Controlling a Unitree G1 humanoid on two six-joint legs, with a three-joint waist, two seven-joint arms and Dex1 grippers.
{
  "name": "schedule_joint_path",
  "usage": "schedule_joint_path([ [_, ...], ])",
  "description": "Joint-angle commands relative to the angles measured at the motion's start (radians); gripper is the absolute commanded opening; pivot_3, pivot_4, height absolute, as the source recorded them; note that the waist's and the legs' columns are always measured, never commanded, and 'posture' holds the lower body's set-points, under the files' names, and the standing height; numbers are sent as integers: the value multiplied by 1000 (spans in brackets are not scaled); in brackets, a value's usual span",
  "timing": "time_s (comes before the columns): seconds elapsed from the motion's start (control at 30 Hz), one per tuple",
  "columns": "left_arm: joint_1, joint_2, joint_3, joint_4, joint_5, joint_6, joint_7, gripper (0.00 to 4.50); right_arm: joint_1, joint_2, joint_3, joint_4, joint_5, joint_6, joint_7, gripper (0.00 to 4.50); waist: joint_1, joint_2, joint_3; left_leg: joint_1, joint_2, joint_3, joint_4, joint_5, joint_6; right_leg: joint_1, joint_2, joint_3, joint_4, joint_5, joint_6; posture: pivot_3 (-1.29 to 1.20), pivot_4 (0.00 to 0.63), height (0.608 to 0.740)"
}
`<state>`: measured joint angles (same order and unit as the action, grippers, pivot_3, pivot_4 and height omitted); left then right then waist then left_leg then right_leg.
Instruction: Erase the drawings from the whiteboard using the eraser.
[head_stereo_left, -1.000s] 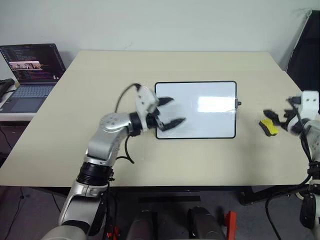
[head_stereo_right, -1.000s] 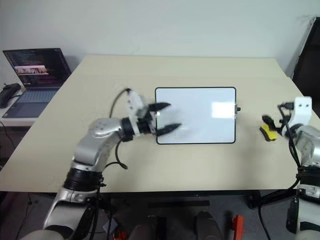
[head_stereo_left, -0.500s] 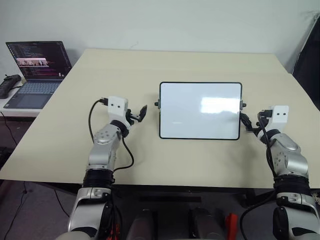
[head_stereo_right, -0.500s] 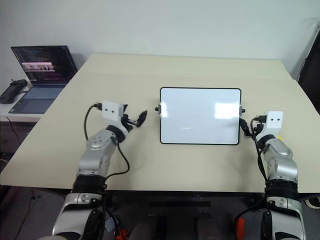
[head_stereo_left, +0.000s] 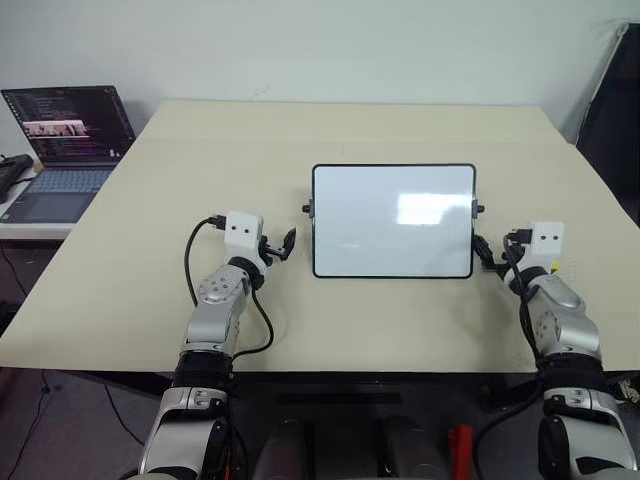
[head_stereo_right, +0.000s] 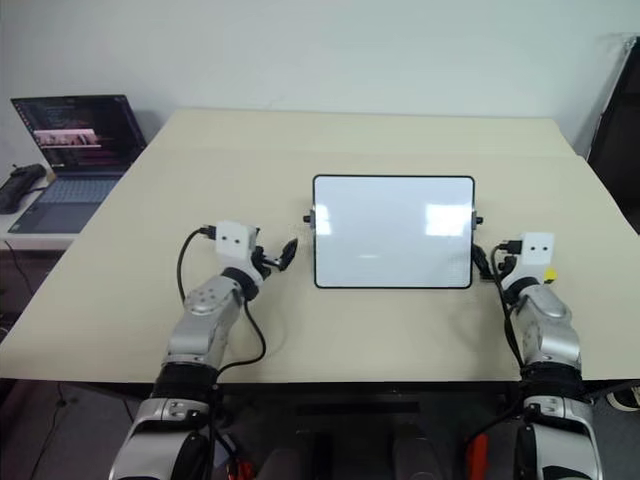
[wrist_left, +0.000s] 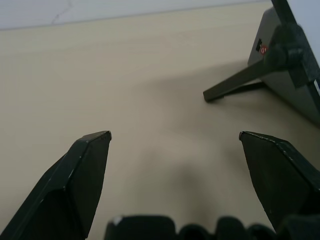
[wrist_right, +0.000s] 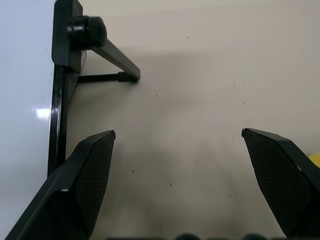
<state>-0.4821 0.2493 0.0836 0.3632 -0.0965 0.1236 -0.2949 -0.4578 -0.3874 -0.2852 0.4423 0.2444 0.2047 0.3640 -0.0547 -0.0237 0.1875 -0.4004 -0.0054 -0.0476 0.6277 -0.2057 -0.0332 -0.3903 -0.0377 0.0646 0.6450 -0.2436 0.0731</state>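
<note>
Tabletop (head_stereo_left: 400, 330) carries the whiteboard (head_stereo_left: 392, 220) between two spread, empty claws — right wrist view adds the eraser (wrist_right: 315, 160) — a yellow sliver.

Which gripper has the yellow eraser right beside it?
The right gripper: the eraser's yellow edge peeks past its finger. The left gripper faces bare table.
</note>
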Motion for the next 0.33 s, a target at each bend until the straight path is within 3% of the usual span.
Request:
schedule_joint_path([
  [0.03,-27,11,-3,25,18,-34,10,4500,-26,14,29,30,-22,-20,-14,4458,-4,0,0,0,0,0,0,0,0,0,0,0,0,0,0,0,150,740],
  [0.33,-31,-9,-10,27,26,-37,26,4500,-35,13,30,100,-35,-52,-19,4458,-4,0,0,0,0,0,0,0,0,0,0,0,0,0,0,0,150,740],
])
